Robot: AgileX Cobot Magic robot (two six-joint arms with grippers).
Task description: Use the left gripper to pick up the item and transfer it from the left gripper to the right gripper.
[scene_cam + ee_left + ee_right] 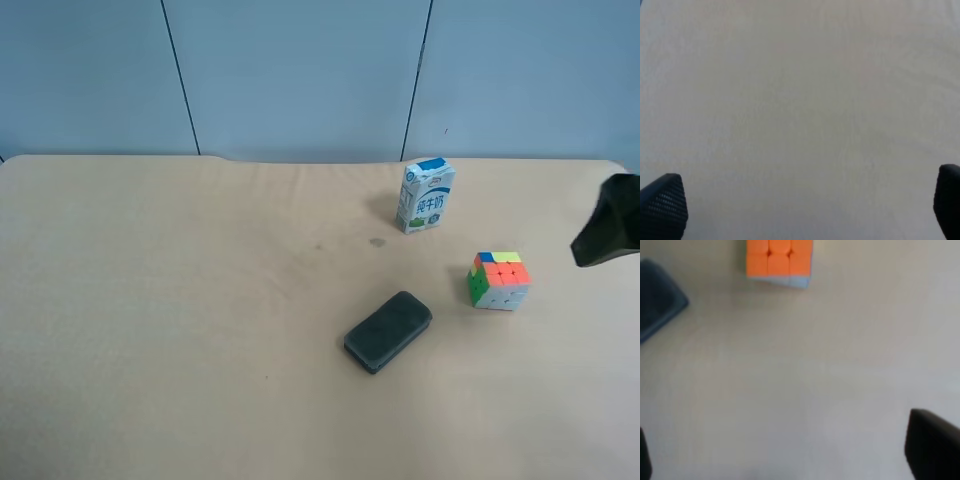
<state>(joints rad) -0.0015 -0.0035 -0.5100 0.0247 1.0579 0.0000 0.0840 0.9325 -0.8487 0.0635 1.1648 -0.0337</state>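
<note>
The puzzle cube (pixel 498 280) sits on the table with orange, yellow and blue stickers on top and a green side. In the right wrist view its orange face (pixel 779 259) shows ahead of my right gripper (pixel 790 460), well apart from it. The right gripper's jaws stand wide apart and hold nothing. A black gripper part (pixel 606 235) enters at the exterior high view's right edge, to the right of the cube. My left gripper (pixel 805 205) is open and empty over bare table; no cube shows in its view, and this gripper is out of the exterior high view.
A white-and-blue milk carton (pixel 425 196) stands upright behind the cube. A dark grey oblong block (pixel 388 331) lies in front and to the cube's left; its corner also shows in the right wrist view (pixel 657 297). The tan table (pixel 150 300) ends at a blue wall.
</note>
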